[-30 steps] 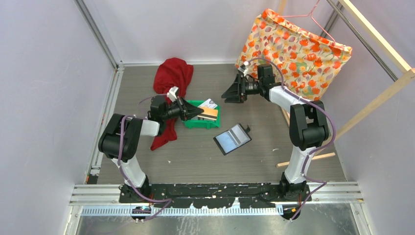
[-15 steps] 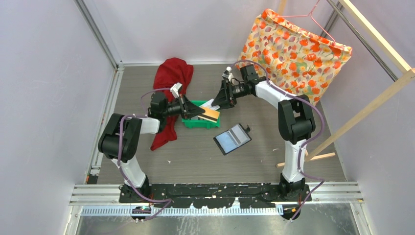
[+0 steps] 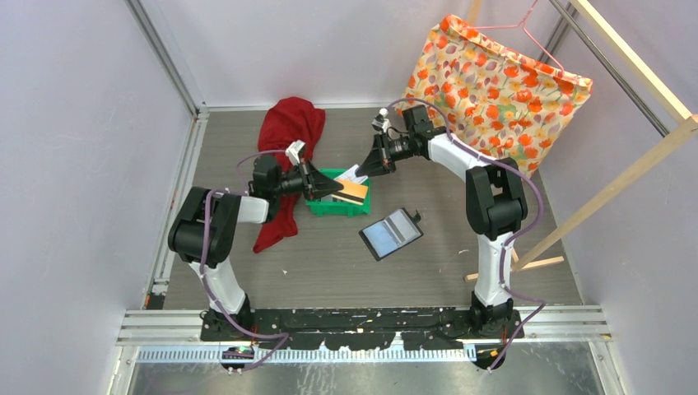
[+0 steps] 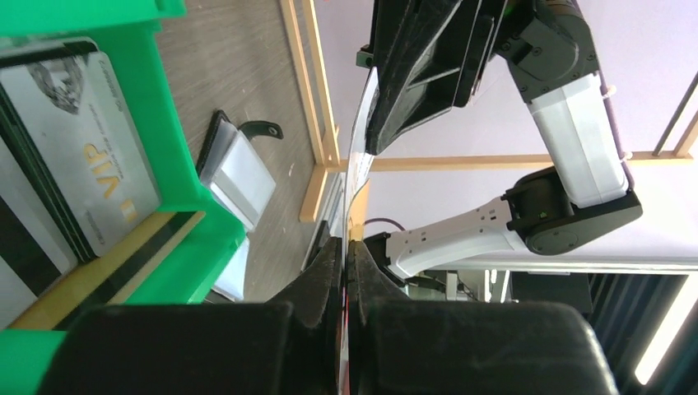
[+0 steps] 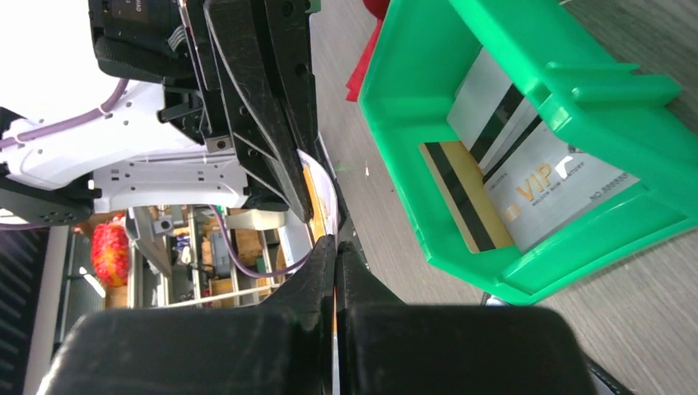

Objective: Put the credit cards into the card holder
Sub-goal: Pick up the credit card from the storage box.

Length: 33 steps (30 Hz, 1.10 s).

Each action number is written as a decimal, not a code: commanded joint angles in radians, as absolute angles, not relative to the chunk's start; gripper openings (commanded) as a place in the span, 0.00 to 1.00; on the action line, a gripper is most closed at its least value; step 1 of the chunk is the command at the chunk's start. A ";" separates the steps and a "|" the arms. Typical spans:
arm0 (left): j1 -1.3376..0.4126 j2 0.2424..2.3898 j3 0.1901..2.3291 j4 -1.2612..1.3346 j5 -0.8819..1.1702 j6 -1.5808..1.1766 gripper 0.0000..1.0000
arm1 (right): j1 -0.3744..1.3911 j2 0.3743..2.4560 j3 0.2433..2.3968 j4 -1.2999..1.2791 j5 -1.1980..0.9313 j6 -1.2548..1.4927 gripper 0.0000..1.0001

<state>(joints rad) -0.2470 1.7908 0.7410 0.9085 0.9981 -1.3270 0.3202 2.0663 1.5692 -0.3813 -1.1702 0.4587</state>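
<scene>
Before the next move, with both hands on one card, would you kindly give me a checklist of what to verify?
1. Left hand shut on the credit card: ok.
2. Right hand shut on the same card's other end: ok.
3. Card flat and unstrained: not ok, it bows between the two hands.
4. Card holder lying open on the table, inner side up: ok.
5. A free pocket in the holder: cannot tell.
6. All cards out of the green bin: not ok, the VIP card and a yellow striped card lie inside.
</scene>
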 commanded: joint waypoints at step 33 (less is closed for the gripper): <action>-0.166 1.485 1.045 -0.021 0.583 -0.558 0.37 | 0.323 2.125 1.899 -0.745 -1.075 -0.053 0.01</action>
